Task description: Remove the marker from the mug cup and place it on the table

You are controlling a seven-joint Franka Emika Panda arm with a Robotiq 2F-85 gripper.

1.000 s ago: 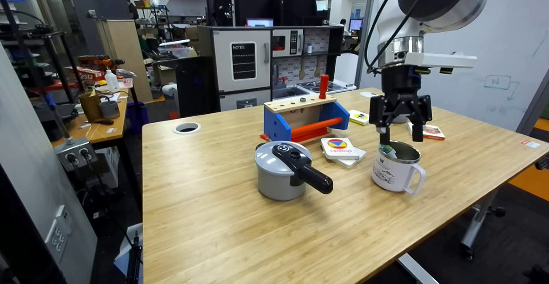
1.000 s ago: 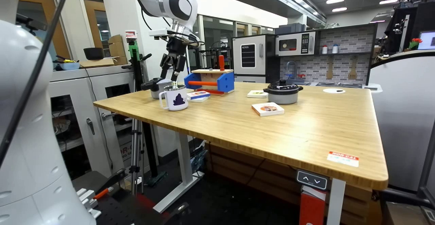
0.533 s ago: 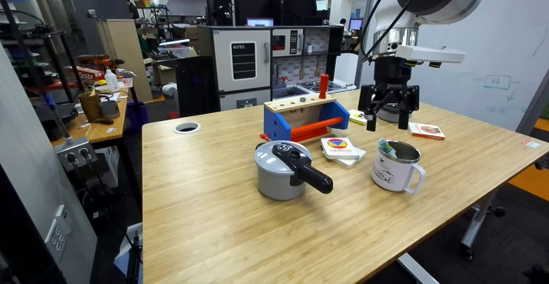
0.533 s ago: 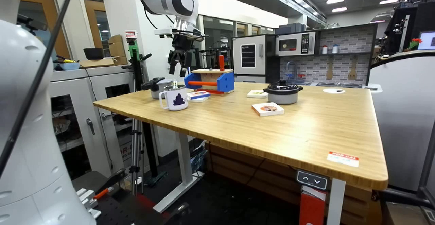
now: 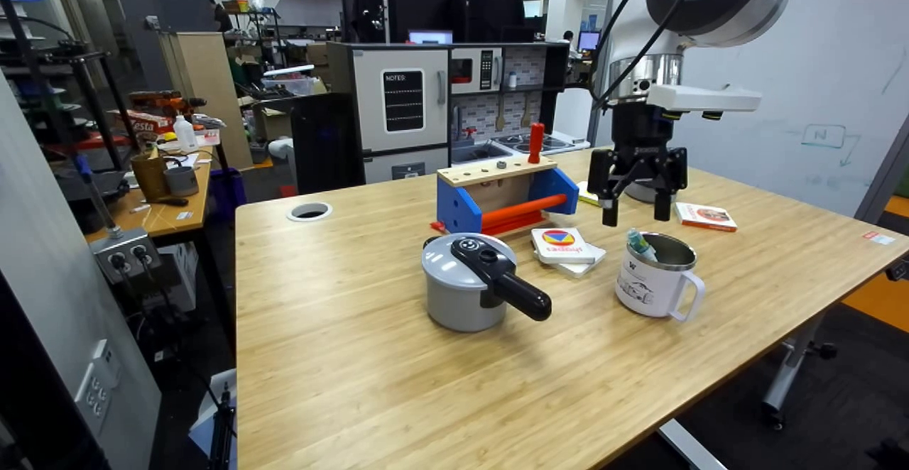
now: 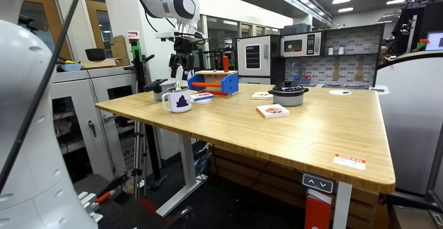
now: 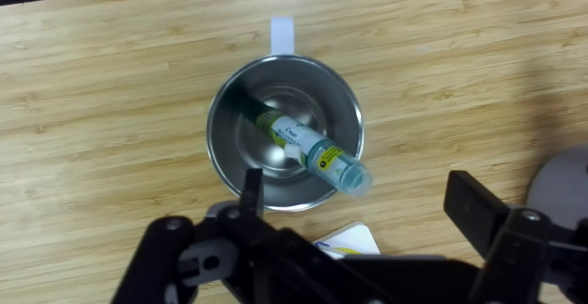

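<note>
In the wrist view, on the bench (image 7: 101, 125), the mug (image 7: 333, 97) holds the marker (image 7: 299, 136) aslant: likely light, stiff and smooth, best taken by the end jutting out at right. It runs from dark green through a white label to a clear teal tip. Reaching farther right, the jaws stand wide above, holding nothing.

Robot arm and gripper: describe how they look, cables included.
The arm is white and rounded with dark panels, a silver collar and a white bar mounted below; black cables run alongside. The gripper is black and angular, with two blocky fingers.
</note>
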